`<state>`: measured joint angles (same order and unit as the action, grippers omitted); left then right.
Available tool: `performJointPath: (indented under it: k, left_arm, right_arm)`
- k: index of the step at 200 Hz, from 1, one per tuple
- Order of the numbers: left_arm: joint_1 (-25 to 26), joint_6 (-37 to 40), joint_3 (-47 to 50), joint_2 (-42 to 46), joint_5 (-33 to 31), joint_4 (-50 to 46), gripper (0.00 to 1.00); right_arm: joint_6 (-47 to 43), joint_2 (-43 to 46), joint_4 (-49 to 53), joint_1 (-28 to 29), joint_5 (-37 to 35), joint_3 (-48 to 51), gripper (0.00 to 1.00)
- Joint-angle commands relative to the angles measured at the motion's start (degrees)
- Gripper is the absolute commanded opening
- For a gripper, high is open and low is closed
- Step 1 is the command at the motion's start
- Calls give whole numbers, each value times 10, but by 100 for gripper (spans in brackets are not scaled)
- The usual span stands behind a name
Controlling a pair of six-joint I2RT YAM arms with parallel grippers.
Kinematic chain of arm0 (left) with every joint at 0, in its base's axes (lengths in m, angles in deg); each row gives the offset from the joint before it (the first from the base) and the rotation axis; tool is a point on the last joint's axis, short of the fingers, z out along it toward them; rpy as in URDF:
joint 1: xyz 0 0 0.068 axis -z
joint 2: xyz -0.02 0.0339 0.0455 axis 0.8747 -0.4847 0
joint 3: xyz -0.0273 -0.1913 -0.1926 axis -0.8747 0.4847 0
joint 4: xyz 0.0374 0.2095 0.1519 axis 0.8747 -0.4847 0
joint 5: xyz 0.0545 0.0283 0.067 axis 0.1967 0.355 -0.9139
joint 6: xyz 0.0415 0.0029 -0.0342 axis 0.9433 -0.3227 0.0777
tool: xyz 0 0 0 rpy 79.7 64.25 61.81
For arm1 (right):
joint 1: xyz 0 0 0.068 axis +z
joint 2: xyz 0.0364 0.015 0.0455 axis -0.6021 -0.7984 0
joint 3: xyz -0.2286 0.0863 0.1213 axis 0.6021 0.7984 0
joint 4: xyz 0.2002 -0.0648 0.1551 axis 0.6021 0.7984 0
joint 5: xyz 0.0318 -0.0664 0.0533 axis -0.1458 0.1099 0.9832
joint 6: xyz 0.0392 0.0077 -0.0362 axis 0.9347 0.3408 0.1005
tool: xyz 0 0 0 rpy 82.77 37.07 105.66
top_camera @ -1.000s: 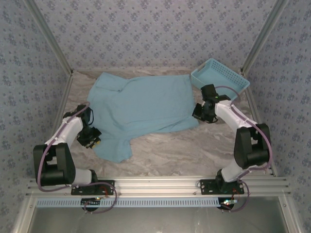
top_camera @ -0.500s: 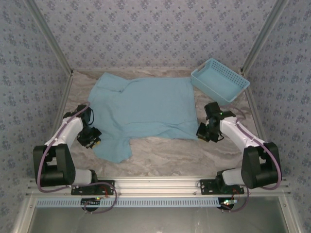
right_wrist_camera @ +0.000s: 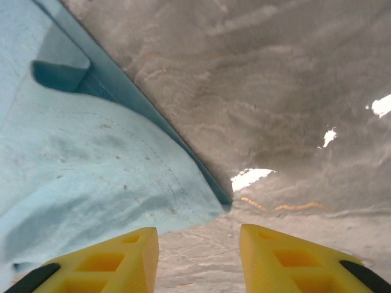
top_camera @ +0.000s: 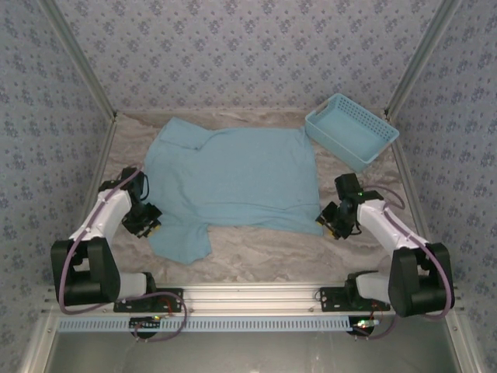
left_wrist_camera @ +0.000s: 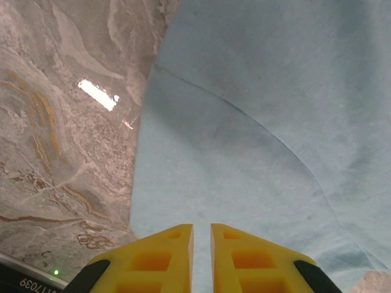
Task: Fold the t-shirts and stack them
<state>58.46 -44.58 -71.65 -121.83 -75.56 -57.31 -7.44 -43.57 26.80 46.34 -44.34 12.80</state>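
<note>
Covering much of a marble-patterned table (top_camera: 256,249), a light sky-blue t-shirt (top_camera: 233,179) lies spread out nearly flat. Its far right corner sits just beside a light-blue plastic lattice basket (top_camera: 334,144), and the rest stretches away to the left of the basket. The basket stands tilted against the table's far right corner, with nothing visible inside it. No lettering can be made out on the side of the shirt that faces up.

Nearer the arm bases than the basket, and almost straight in front of it, the right gripper (top_camera: 330,221) hangs low over bare table. Its yellow fingers (right_wrist_camera: 122,256) are spread well apart and hold nothing. In the right wrist view, the shirt's near right corner lies loose on the marble just ahead of the gap, with a small fold of cloth standing up behind it.

Far across the table from the basket, at the shirt's opposite edge, the left gripper (top_camera: 151,221) hovers above a flap of cloth. Its jaws are drawn together to a thin slit in the left wrist view (left_wrist_camera: 201,238), empty above the blue fabric that lies beyond them.
</note>
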Motion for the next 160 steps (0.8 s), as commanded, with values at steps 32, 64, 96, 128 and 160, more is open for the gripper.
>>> performJointPath:
  k: [32,64,96,128,160]
  left_arm:
    - [3,-11,11,12,20,-13,15]
    - [2,-11,10,13,23,-13,15]
    - [3,-13,7,18,24,-17,15]
    - [3,-17,8,25,21,-21,15]
    - [3,-21,7,28,16,-21,15]
  right_arm:
    - [221,-28,-65,15,12,25,44]
    - [279,-67,-102,16,30,38,44]
    - [286,-67,-55,23,18,26,44]
    - [279,-24,15,26,-10,10,44]
    - [314,-1,23,43,3,15,52]
